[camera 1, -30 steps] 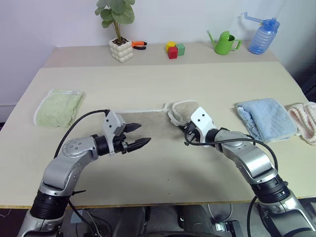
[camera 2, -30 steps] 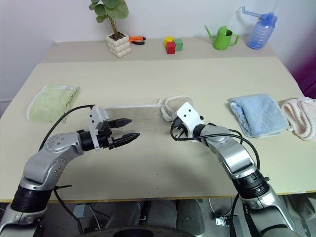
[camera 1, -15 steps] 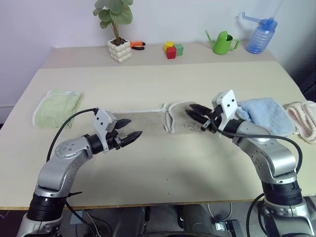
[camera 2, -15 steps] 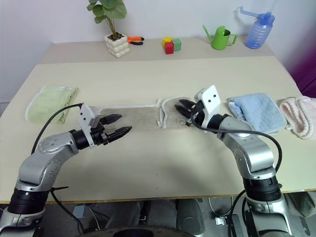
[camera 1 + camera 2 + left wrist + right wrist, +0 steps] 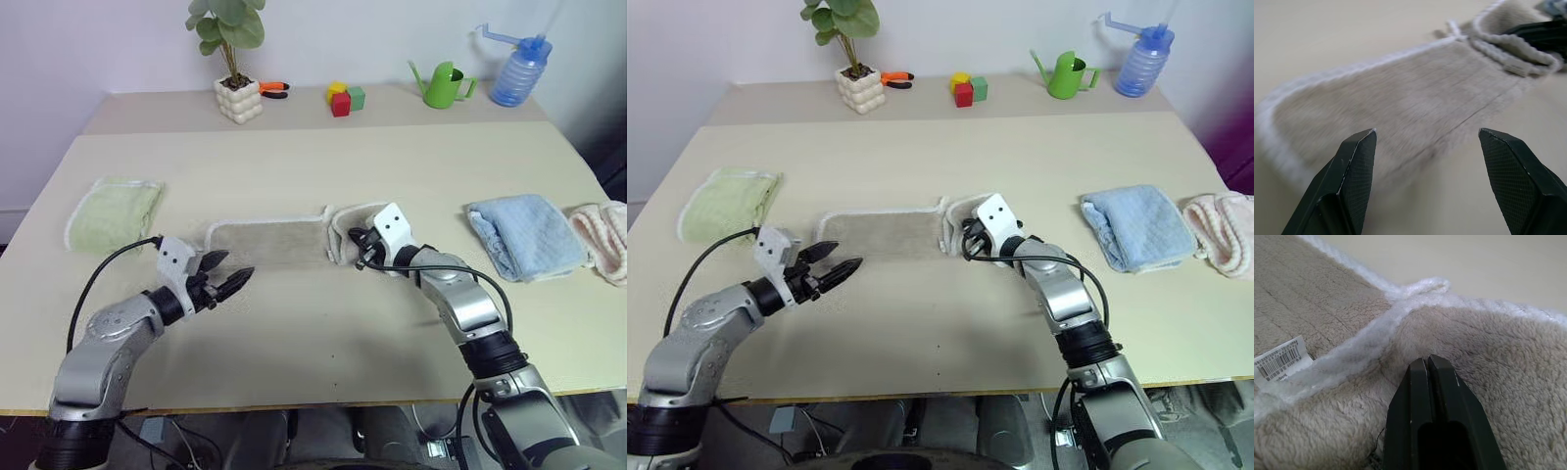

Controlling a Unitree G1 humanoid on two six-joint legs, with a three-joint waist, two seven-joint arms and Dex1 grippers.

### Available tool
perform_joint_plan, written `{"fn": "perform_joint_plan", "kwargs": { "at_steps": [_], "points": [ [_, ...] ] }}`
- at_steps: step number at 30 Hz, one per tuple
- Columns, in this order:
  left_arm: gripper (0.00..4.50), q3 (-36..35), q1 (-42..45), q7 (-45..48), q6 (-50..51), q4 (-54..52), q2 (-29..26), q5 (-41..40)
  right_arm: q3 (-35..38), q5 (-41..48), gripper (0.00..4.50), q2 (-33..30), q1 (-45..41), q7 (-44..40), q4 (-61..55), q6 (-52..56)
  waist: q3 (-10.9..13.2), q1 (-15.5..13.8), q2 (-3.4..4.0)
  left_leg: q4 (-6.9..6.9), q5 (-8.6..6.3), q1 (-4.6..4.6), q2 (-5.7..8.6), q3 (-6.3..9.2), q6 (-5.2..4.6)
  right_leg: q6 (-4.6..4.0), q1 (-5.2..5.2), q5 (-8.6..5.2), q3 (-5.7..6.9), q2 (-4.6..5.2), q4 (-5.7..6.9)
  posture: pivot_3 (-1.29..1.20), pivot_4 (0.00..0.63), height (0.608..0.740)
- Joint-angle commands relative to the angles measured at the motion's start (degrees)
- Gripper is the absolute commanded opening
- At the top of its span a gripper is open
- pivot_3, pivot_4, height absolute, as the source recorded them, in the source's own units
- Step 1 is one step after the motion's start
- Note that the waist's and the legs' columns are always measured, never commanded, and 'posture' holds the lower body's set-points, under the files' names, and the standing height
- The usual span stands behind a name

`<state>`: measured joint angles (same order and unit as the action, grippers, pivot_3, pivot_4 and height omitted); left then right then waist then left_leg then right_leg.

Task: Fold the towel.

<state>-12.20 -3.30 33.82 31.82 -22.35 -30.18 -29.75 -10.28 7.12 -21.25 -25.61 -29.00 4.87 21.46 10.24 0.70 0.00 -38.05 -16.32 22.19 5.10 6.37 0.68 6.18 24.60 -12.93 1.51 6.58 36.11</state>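
Partly towel (image 5: 265, 240) beneath right hand (image 5: 1428, 363)

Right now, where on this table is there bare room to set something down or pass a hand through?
Bare tabletop: the wide band between the towel and the back row of potted plant, blocks and watering can; also the front strip between both arms. Crowded: the right side, where the blue towel and pink cloth lie close, and around the right tool on the towel.

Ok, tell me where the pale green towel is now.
In the left eye view, the pale green towel lies folded at the table's left side, left of the beige towel and ahead of the left end effector.
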Motion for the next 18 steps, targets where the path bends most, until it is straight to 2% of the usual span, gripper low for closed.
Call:
{"fn": "perform_joint_plan", "kwargs": {
  "at_steps": [1, 5, 8, 9, 13, 18],
  "points": [
    [3.43, -4.3, -2.4, -3.5, 4.6, -4.5, 0.6, -4.2, 2.4, 1.0, 0.86, -2.5, -0.9, -2.9, -6.8, -1.3, 0.0, 0.0, 0.00, 0.00, 0.00, 0.00, 0.00, 0.00, -0.01, 0.00, 0.00, 0.00, 0.00, 0.00, 0.00, 0.00, 0.150, 0.732],
    [4.50, -7.8, -4.0, -7.0, 11.5, -5.6, 2.3, -10.6, 1.6, -0.5, 2.75, -6.4, -1.2, -7.1, -11.2, -5.3, 0.0, -0.1, -0.01, -0.01, -0.02, 0.00, 0.02, 0.01, -0.03, 0.01, -0.04, 0.00, 0.03, 0.01, -0.02, 0.00, 0.150, 0.732],
    [4.50, -10.7, -5.3, -11.0, 18.6, -7.2, 6.0, -21.0, 0.2, -2.1, 4.32, -9.2, -1.9, -10.3, -14.1, -8.7, 0.0, -0.1, -0.01, -0.02, -0.02, 0.00, 0.02, 0.01, -0.03, 0.01, -0.04, 0.00, 0.03, 0.01, -0.01, 0.00, 0.150, 0.732],
    [4.50, -11.1, -5.5, -12.7, 20.5, -7.2, 6.9, -23.4, 0.2, -1.9, 4.46, -9.4, -2.0, -10.9, -14.9, -8.9, 0.0, -0.1, -0.01, -0.02, -0.02, 0.00, 0.01, 0.01, -0.03, 0.01, -0.04, 0.00, 0.03, 0.01, -0.02, 0.00, 0.150, 0.732],
    [4.50, -12.7, -3.7, -21.4, 25.0, -4.4, 11.0, -29.6, 0.0, -0.7, 4.46, -8.2, -2.0, -12.0, -17.2, -8.4, 0.0, -0.1, -0.02, -0.02, 0.00, -0.02, -0.01, 0.03, 0.01, 0.01, -0.04, 0.00, 0.03, 0.00, 0.02, 0.00, 0.150, 0.732],
    [4.50, -15.4, 2.4, -32.8, 24.5, 0.6, 16.7, -36.2, -1.0, -1.5, 4.46, -7.0, -0.7, -12.3, -18.0, -8.8, 0.0, -0.9, -0.05, -0.04, 0.01, -0.08, 0.04, 0.05, 0.02, 0.01, -0.12, 0.00, 0.03, 0.03, 0.00, 0.00, 0.150, 0.732]
  ]
}}
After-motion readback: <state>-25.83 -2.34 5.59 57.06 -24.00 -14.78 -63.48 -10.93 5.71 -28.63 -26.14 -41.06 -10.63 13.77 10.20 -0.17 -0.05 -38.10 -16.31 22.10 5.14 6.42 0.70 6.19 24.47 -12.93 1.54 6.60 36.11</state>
